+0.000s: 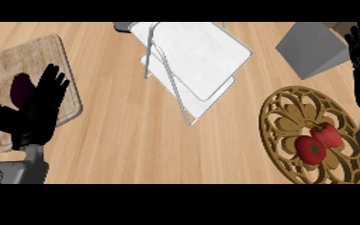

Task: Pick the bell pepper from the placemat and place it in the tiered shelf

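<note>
Red bell pepper [318, 142] lies on the placemat [281, 119], below the right hand [354, 47]; its fingers cannot be judged; left hand [44, 100], fingers spread, sits farther off.

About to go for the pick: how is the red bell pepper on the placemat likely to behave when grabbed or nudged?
The bell pepper lies on its side, rounded and lobed, so a nudge would probably roll it across the openwork placemat. Its skin looks smooth and glossy, so fingers may slip. It is probably light and fairly stiff. The right hand shows only at the edge.
</note>
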Controlling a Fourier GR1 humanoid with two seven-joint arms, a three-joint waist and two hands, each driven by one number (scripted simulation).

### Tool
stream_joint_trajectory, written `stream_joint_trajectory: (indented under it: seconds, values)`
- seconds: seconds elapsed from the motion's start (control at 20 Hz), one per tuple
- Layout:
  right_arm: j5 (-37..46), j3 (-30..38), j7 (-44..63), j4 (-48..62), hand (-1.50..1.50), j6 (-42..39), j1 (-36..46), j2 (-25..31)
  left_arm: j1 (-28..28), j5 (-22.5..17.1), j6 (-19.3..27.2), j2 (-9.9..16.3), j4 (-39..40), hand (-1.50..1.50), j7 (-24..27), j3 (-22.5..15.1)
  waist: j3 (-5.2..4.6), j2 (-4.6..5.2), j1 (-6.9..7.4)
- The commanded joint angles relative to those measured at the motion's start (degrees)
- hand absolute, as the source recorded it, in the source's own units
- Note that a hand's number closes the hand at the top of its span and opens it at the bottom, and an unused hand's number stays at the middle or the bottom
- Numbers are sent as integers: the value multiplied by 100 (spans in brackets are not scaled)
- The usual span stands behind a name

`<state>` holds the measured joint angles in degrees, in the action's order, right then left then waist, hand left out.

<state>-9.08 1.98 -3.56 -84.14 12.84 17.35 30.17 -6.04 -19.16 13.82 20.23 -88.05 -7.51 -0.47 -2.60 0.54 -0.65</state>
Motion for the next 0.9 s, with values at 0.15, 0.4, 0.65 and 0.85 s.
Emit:
stream_joint_trajectory:
  seconds: [0.15,0.4,0.65,0.85]
  values:
    - [-982,986,-1618,300,150,-2144,-467,1216,416,95,-85,-83,503,0,-296,-248,290,-25,-103]
    - [-255,1238,-1942,2096,150,-2465,-1025,2036,608,57,-505,-44,755,0,-582,-580,302,99,55]
    - [-356,1315,-3848,3269,-150,-4112,-1100,2339,443,121,-530,-211,1073,0,-500,-642,295,33,119]
    - [152,967,-4770,3483,-150,-4946,-1234,2778,618,200,-449,-312,861,0,-547,-770,291,-6,157]
